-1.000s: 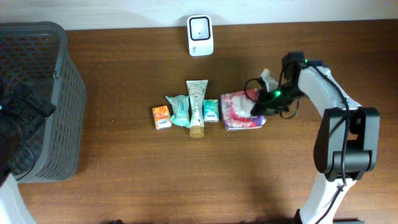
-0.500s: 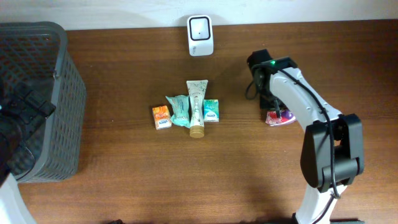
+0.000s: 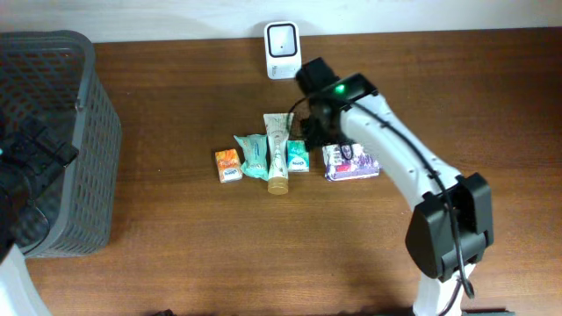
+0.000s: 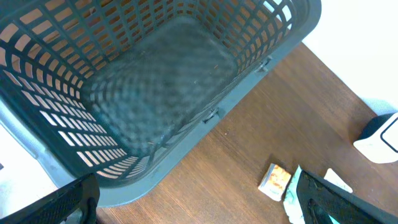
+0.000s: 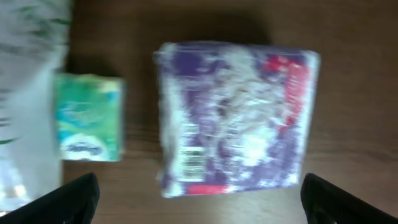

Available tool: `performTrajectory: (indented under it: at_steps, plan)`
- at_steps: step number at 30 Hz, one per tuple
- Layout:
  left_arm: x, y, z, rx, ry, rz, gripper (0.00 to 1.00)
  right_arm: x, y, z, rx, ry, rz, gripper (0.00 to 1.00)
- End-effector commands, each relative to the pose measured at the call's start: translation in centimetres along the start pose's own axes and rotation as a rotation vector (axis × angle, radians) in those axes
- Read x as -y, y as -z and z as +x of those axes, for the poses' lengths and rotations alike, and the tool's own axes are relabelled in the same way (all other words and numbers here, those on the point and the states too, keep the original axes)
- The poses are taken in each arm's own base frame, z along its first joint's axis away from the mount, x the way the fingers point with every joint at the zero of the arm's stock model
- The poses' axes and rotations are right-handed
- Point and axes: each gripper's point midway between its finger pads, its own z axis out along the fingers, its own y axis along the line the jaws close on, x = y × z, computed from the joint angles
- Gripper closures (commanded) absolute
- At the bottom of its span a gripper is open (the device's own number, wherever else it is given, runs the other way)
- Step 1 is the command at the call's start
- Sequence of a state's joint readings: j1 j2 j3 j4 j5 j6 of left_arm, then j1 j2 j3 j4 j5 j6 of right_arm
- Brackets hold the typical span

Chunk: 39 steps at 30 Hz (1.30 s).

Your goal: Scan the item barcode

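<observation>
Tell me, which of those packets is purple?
The pack at the row's right end, the biggest; the rest are orange, teal or green.

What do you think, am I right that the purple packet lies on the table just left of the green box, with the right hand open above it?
Not quite: the overhead view shows the purple packet right of the green box, not left. It does lie on the table, with the right hand open above it.

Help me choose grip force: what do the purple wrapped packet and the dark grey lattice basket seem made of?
Purple wrapped packet: likely thin glossy plastic film, wrinkled with glare. Dark grey lattice basket: looks like rigid moulded matte plastic, evenly slotted.
</observation>
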State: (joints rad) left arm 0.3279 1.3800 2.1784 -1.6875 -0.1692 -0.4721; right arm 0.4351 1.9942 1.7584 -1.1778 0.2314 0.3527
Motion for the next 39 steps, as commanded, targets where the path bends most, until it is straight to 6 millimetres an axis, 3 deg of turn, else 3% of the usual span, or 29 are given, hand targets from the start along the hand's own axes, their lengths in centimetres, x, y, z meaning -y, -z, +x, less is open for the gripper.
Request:
performTrajectory:
  at_steps: [1, 2, 7, 9, 12, 15, 17, 21, 24, 26, 27, 28, 30, 31, 34, 36, 39]
  plan:
    - [-0.2, 0.0, -0.1, 0.002, 0.013, -0.007, 0.01, 5.5, -0.4, -1.2, -0.021, -0.095, 0.000, 0.01]
    - [-0.2, 0.0, -0.1, 0.002, 0.013, -0.007, 0.01, 7.8, -1.1, -1.4, -0.058, -0.092, -0.125, 0.01]
    - [-0.2, 0.0, -0.1, 0.002, 0.013, -0.007, 0.01, 11.1, -1.6, -1.3, -0.046, -0.073, -0.516, 0.01]
    - [-0.2, 0.0, -0.1, 0.002, 0.013, -0.007, 0.01, 12.0, -2.0, -1.1, -0.023, -0.070, -0.609, 0.01]
    - [-0.2, 0.0, -0.1, 0.002, 0.013, -0.007, 0.01, 13.3, -4.6, -0.2, -0.020, -0.121, -0.611, 0.01]
    - [-0.2, 0.0, -0.1, 0.002, 0.013, -0.007, 0.01, 11.6, -6.2, 0.5, 0.001, -0.127, -0.699, 0.02]
    - [-0.2, 0.0, -0.1, 0.002, 0.013, -0.007, 0.01, 10.1, -6.9, 0.8, 0.023, -0.132, -0.784, 0.12]
    - [-0.2, 0.0, -0.1, 0.002, 0.013, -0.007, 0.01, 8.8, -8.8, 1.8, 0.034, -0.175, -0.836, 0.13]
    - [-0.2, 0.0, -0.1, 0.002, 0.013, -0.007, 0.01, 7.8, -10.6, 2.8, 0.040, -0.212, -0.846, 0.29]
    - [-0.2, 0.0, -0.1, 0.002, 0.013, -0.007, 0.01, 6.1, -10.9, 3.4, 0.040, -0.180, -0.869, 0.31]
    - [-0.2, 0.0, -0.1, 0.002, 0.013, -0.007, 0.01, 5.5, -10.9, 3.6, 0.035, -0.164, -0.872, 0.38]
    - [-0.2, 0.0, -0.1, 0.002, 0.013, -0.007, 0.01, 4.7, -10.7, 3.6, 0.029, -0.145, -0.878, 0.58]
    - [-0.2, 0.0, -0.1, 0.002, 0.013, -0.007, 0.01, 3.1, -9.9, 3.4, 0.013, -0.149, -0.915, 0.96]
    - [-0.2, 0.0, -0.1, 0.002, 0.013, -0.007, 0.01, 2.6, -9.1, 2.8, 0.019, -0.156, -0.949, 0.96]
    - [-0.2, 0.0, -0.1, 0.002, 0.013, -0.007, 0.01, 1.7, -3.6, -0.2, 0.134, -0.108, -1.137, 0.96]
    - [-0.2, 0.0, -0.1, 0.002, 0.013, -0.007, 0.01, 1.6, 1.3, -2.4, 0.246, -0.041, -1.236, 0.96]
    - [-0.2, 0.0, -0.1, 0.002, 0.013, -0.007, 0.01, 2.9, 7.7, -5.2, 0.437, 0.059, -1.167, 0.96]
